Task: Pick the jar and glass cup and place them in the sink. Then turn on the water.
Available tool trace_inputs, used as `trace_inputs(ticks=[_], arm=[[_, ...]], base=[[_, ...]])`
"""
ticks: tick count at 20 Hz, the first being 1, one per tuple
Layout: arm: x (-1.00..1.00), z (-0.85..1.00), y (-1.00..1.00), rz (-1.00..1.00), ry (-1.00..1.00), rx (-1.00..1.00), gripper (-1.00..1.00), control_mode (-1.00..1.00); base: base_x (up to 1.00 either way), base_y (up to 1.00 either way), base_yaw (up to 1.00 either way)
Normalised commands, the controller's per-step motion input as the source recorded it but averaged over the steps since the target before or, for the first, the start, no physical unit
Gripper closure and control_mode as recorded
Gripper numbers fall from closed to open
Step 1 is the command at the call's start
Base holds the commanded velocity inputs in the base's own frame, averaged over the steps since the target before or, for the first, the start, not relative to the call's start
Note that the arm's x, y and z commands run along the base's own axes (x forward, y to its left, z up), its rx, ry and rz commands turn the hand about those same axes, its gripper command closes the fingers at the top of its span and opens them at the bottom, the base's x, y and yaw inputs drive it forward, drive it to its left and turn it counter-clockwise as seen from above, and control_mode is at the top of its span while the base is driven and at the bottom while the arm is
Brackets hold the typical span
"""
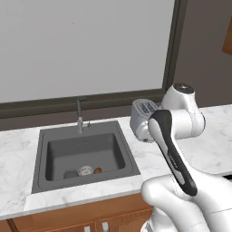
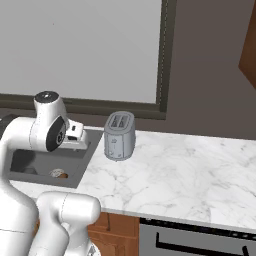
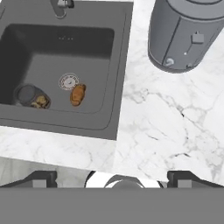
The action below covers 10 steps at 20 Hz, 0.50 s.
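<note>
The dark grey sink [image 1: 41, 154] is set into the marble counter, with its slim faucet [image 1: 80, 113] at the back. The jar [image 3: 32, 96] lies on its side on the basin floor, left of the round silver drain [image 3: 68, 82], with brown bits showing inside it. From the left base view the jar [image 1: 70, 174] is a small grey shape. My gripper [image 3: 113, 178] hangs open above the counter, to the right of the sink [image 3: 124, 65] and in front of the toaster, with nothing between its fingers. The glass cup and the water are out of view.
A small brown lump [image 3: 78, 94] lies just right of the drain. A silver toaster [image 1: 141, 113] stands on the counter right of the sink, close to my hand [image 2: 75, 134]. Marble counter [image 2: 190, 175] stretches to the right. A window wall rises behind.
</note>
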Motion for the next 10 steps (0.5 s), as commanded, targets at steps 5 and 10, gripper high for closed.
trace_inputs(ticks=[5, 10], arm=[[0.0, 0.09, -0.27, 0.0, -0.02, 0.0, -1.0, -1.0], [0.0, 0.23, -0.12, -0.01, 0.0, 0.0, -1.0, -1.0]], base=[[0.0, 0.0, 0.0], [0.0, 0.0, 0.0]])
